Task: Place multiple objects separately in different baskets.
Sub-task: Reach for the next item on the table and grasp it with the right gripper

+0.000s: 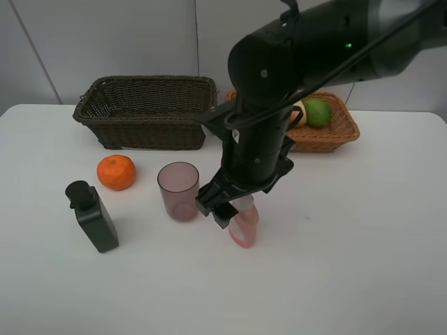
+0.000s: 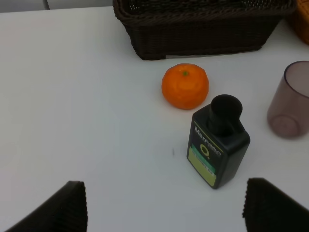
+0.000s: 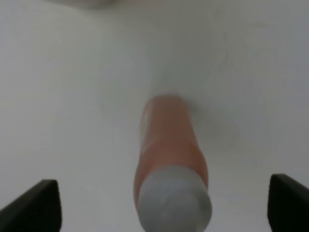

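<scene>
My right gripper (image 1: 225,213) hangs over the upright pink white-capped bottle (image 1: 243,227) at the table's middle. In the right wrist view the gripper (image 3: 161,208) is open, its fingers (image 3: 34,205) wide either side of the bottle (image 3: 169,145), not touching it. My left gripper (image 2: 164,212) is open and empty, well back from and high above the black pump bottle (image 2: 217,145). The bottle (image 1: 93,218), the orange mandarin (image 1: 116,172) and the mauve cup (image 1: 179,190) stand on the table. The green fruit (image 1: 318,112) and a pale bit of peach (image 1: 299,110) lie in the tan basket (image 1: 335,132).
The dark brown basket (image 1: 145,115) stands at the back left, nothing showing inside it. The right arm (image 1: 293,63) reaches across the middle and hides part of the tan basket. The cup stands close beside the pink bottle. The left arm does not show in the exterior view.
</scene>
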